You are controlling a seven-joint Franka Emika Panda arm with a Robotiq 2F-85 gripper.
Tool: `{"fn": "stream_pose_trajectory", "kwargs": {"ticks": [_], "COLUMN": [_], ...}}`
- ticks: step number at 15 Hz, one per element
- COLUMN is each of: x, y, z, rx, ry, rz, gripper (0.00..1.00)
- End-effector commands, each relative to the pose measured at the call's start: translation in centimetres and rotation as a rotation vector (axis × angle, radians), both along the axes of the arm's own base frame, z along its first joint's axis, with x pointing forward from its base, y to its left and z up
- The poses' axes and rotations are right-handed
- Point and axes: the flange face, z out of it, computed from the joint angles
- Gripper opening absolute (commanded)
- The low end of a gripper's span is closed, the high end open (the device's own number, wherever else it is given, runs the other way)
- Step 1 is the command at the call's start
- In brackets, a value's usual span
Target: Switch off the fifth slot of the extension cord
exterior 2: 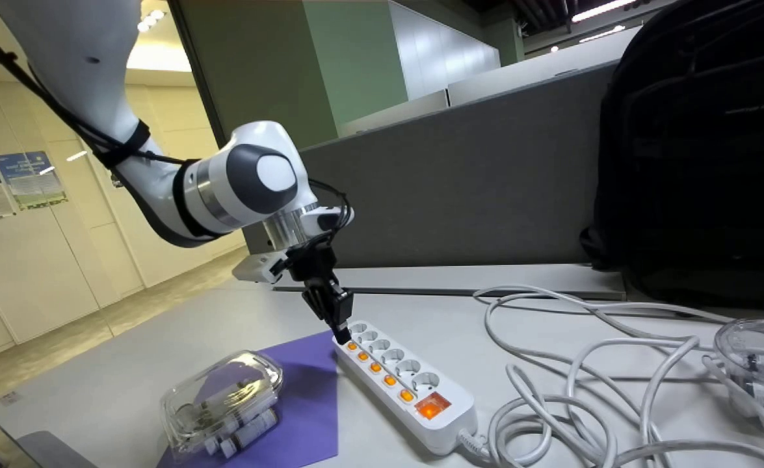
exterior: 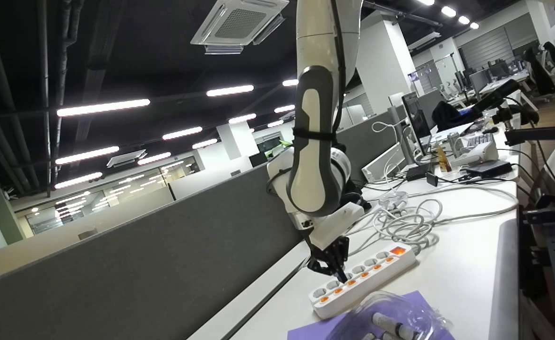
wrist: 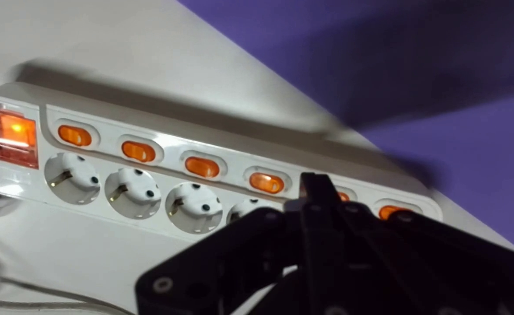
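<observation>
Power strip (exterior 2: 398, 380) is laid on the white desk (exterior: 466, 255), just beside the purple sheet (exterior 2: 310, 403). The claw (wrist: 317, 181) looks pressed together with nothing pinched, presumably so it can be used for poking. It's held about over the fifth switch (wrist: 343, 197), counted from the big main switch (wrist: 12, 138), but that one's mostly covered in the wrist view, so tbh contact can't be made out

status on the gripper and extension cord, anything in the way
Gripper shut, partly hiding fifth small switch from main switch in wrist view, contact unclear. Extension cord main switch lit. Clear box to one side, not blocking.
</observation>
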Motion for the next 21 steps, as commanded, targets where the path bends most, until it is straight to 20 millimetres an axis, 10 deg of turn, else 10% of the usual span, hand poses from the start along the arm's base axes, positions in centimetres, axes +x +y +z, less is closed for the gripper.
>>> {"fn": "stream_pose_trajectory", "kwargs": {"ticks": [1, 21], "x": [1.5, 4.4], "y": [0.1, 4.9], "z": [-0.5, -5.7], "rx": [-0.009, -0.298], "ry": [-0.004, 0.189], "rz": [-0.041, -0.075], "gripper": [0.00, 0.00]}}
